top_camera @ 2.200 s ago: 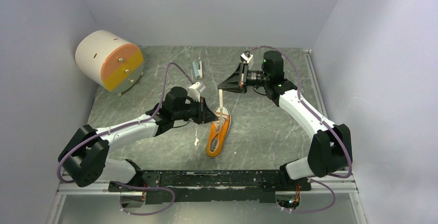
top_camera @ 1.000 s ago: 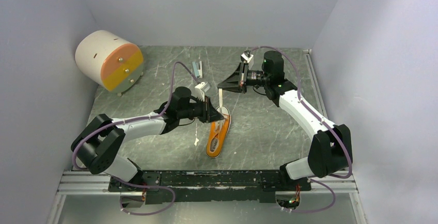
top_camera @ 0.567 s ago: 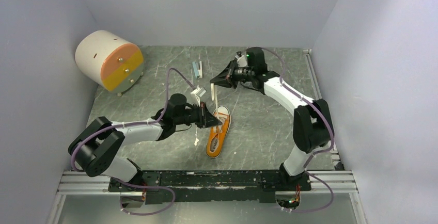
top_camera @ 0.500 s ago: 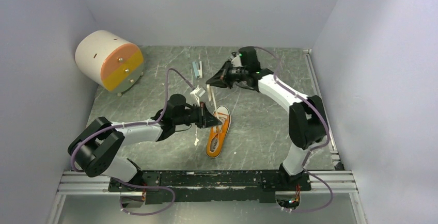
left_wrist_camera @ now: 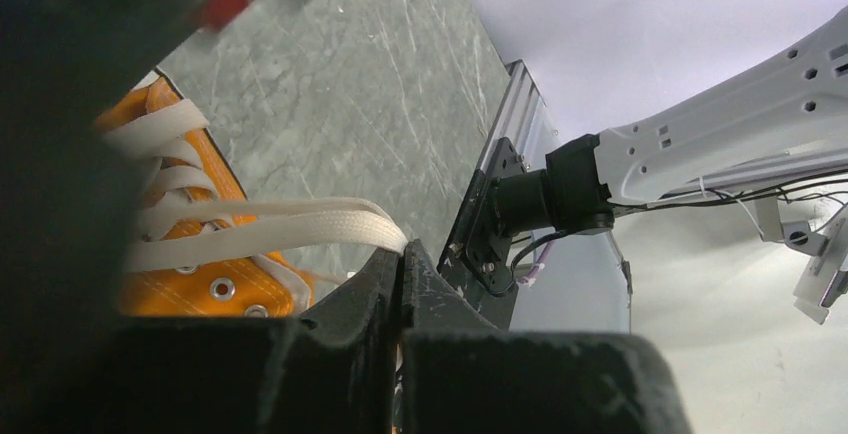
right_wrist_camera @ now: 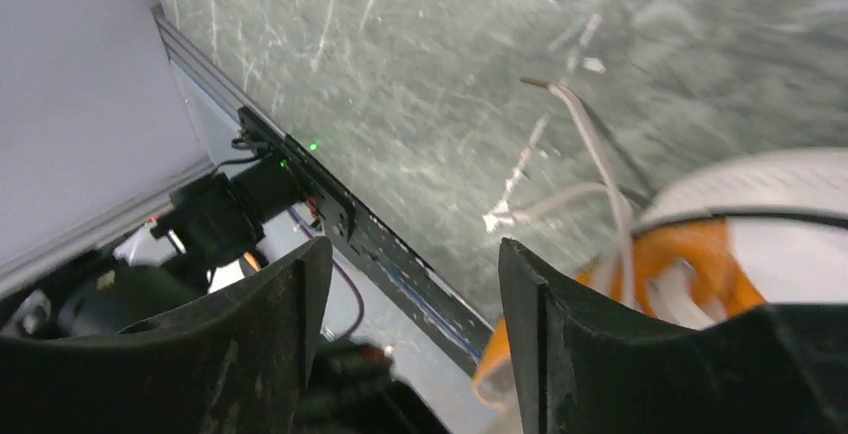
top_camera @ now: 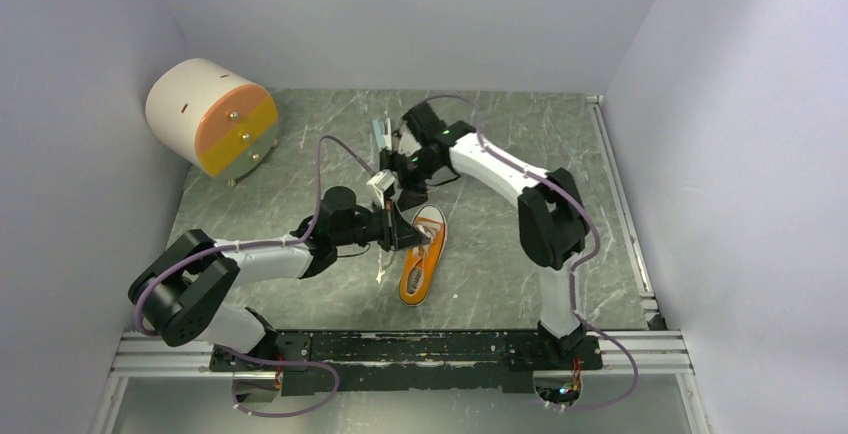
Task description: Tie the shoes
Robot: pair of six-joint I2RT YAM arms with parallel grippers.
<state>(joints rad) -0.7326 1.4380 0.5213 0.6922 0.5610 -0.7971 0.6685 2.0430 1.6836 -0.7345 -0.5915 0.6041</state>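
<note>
The shoe (top_camera: 420, 259), an orange low-top with a white sole and toe cap, lies mid-table, toe toward the back. My left gripper (top_camera: 408, 236) is at its left side, shut on a flat white lace (left_wrist_camera: 290, 224) that runs in a slack arch from the eyelets of the shoe (left_wrist_camera: 205, 289) to the fingertips (left_wrist_camera: 400, 254). My right gripper (top_camera: 407, 184) hangs just behind the left one, open, with nothing between its fingers (right_wrist_camera: 415, 259). In the right wrist view the shoe (right_wrist_camera: 690, 244) and a loose lace end (right_wrist_camera: 590, 149) lie below, to the right.
A white drum with an orange and yellow face (top_camera: 210, 119) stands at the back left. A small blue-and-white item (top_camera: 381, 134) lies behind the grippers. The black base rail (top_camera: 400, 346) runs along the near edge; walls enclose three sides.
My right gripper let go of the lace it held up, opened, and swung left to just behind the left gripper. The left gripper stays shut on its lace by the shoe.
</note>
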